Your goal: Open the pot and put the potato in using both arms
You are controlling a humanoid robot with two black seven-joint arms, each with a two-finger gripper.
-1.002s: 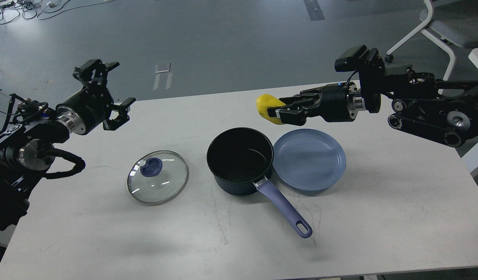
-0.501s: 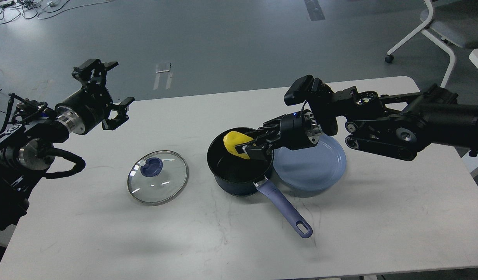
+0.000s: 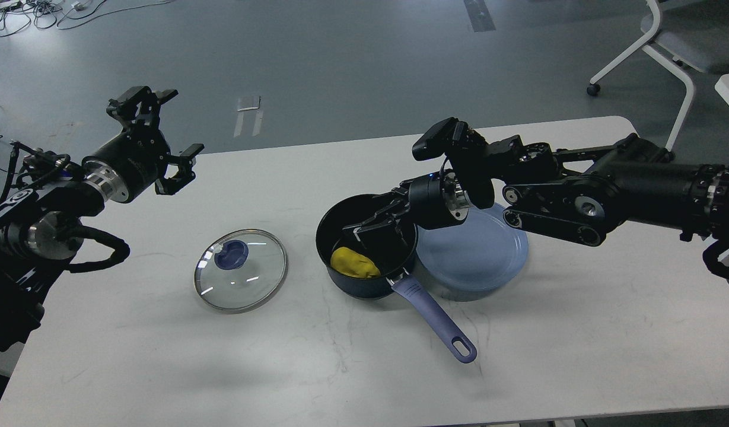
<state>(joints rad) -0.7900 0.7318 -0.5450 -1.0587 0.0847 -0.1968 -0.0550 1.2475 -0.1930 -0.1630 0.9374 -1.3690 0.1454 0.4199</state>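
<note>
The potato [image 3: 355, 263] lies on the bottom of the open pot [image 3: 367, 246], free of any grip. The right gripper [image 3: 370, 232] hangs inside the pot's mouth just above it, jaws apart. The lid [image 3: 240, 270] rests flat on the surface [image 3: 162, 350] left of the pot. The left gripper [image 3: 162, 139] hovers over the surface's far left edge, jaws apart and holding nothing. A plate [image 3: 477, 255] touches the pot's right side.

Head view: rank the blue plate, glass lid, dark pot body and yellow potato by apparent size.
1-2. Round blue plate, partly hidden by the arm, and dark pot without its handle: too alike to rank
3. Round glass lid
4. Yellow potato, clearly smallest
</note>
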